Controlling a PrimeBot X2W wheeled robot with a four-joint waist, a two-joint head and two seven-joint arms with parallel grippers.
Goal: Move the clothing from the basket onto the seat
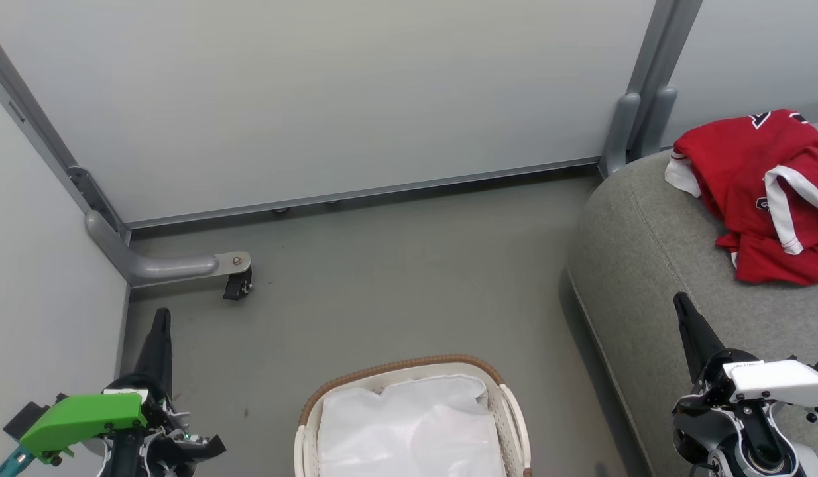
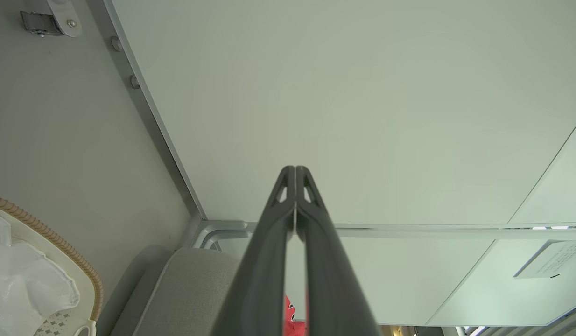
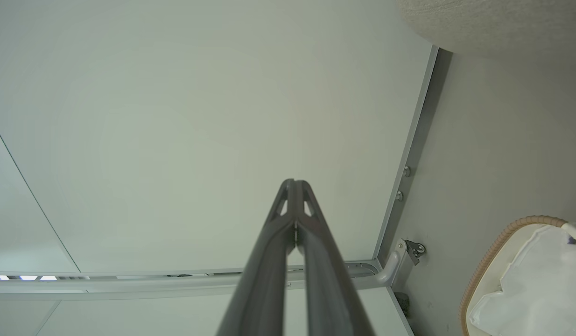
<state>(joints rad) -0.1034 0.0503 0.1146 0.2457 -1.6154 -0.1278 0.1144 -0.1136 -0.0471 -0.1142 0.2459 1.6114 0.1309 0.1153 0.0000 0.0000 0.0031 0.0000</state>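
The red clothing lies heaped on the seat, ahead and to the right of the right end effector, which is the nearer arm. Both it and the left end effector are pinched closed and empty. The basket between them holds just its white liner.

Walls: pale partition panels met at the left corner.
Floor: grey floor lay smooth.
Support: curved metal foot carried a black caster.

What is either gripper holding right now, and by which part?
Nothing. Both the left gripper and right gripper are shut and empty; the red clothing lies on the seat.
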